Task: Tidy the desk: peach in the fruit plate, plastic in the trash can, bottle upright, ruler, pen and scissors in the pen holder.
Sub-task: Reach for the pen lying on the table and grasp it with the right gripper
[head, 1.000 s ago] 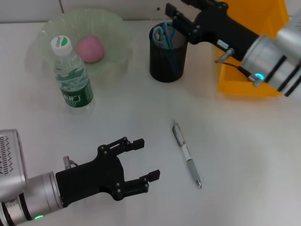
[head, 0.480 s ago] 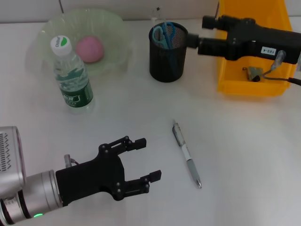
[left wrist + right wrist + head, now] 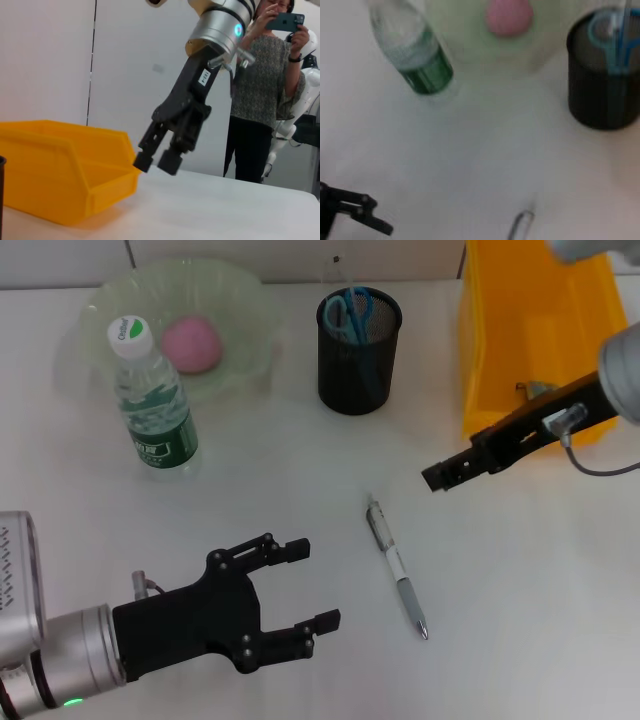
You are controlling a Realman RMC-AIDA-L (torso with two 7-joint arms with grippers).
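Note:
A silver pen (image 3: 397,568) (image 3: 519,225) lies on the white desk, pointing toward me. My left gripper (image 3: 311,583) hovers open and empty to the pen's left. My right gripper (image 3: 437,478) (image 3: 156,162) hangs above the desk to the pen's right, its tips wide apart with nothing between them. The black mesh pen holder (image 3: 358,350) (image 3: 600,95) has blue-handled scissors (image 3: 347,308) (image 3: 601,29) in it; I cannot pick out the ruler. The pink peach (image 3: 190,343) (image 3: 509,15) rests in the green fruit plate (image 3: 240,300). The green-labelled bottle (image 3: 152,400) (image 3: 415,55) stands upright.
The yellow trash can (image 3: 530,310) (image 3: 65,170) stands at the back right, with a small greyish item (image 3: 536,392) inside, partly behind my right arm. A person (image 3: 260,100) stands beyond the desk in the left wrist view.
My right arm has swung away from the pen holder and come down toward me, now in front of the yellow bin. The left gripper has barely shifted.

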